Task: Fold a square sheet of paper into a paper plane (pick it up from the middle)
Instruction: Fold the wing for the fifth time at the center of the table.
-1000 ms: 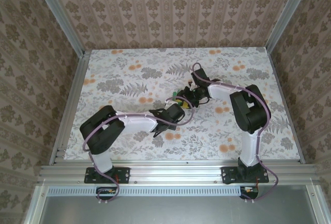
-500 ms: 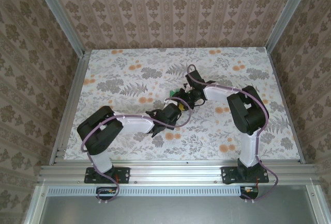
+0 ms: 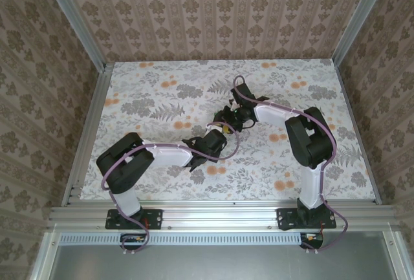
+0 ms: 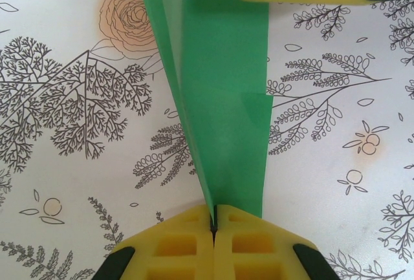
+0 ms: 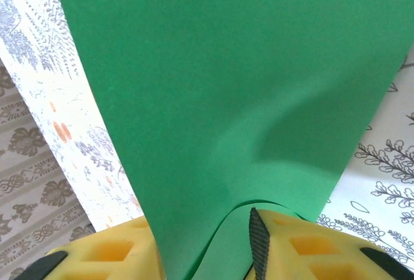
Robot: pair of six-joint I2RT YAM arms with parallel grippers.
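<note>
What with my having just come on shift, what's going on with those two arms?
The left gripper has its jaws shut on one end of a bright-green sheet of paper, creased and layered, over the floral table. The right gripper has the other end between its jaws, which stand apart. It is no finished plane yet.

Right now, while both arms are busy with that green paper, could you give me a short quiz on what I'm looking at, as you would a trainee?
1. True or false: the left gripper is shut on the green paper.
2. What colour are its fingers? A) red B) yellow C) blue
3. Fill the blank: the table has a ____ print.
Key: 1 true; 2 B; 3 floral.
</note>
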